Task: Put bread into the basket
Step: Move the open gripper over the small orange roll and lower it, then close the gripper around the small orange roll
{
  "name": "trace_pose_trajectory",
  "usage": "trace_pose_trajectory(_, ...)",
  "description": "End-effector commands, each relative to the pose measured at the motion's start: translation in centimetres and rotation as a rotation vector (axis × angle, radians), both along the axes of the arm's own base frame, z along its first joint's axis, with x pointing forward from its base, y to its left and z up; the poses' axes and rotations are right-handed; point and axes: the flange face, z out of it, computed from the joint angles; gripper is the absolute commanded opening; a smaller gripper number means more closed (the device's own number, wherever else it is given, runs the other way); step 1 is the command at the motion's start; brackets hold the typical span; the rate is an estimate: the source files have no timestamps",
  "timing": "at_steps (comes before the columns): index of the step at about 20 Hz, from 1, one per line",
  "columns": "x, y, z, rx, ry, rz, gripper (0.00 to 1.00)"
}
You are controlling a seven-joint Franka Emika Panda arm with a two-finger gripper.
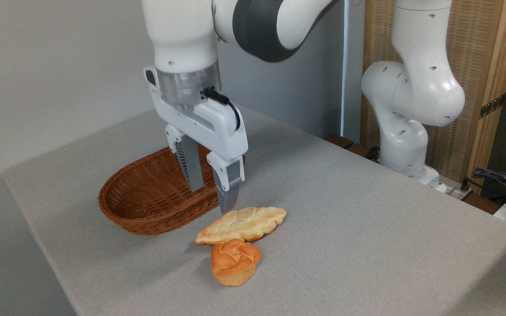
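Gripper (212, 197) empty, fingers apart, hanging over right end of wicker basket (147, 210). Rose-top bun (234, 262) near, touching leaf-shaped bread (242, 224) on table (367, 228).

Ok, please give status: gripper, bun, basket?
Gripper open, empty, above basket edge. Bun on table, untouched. Flat leaf-shaped bread lies between bun and basket.
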Motion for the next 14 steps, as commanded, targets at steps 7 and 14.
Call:
trace_pose_trajectory(7,-0.5,6.0,-6.7,0.029,0.013,-0.074,1.00)
trace_pose_trajectory(14,1.3,6.1,-8.8,0.059,-0.046,-0.073,1.00)
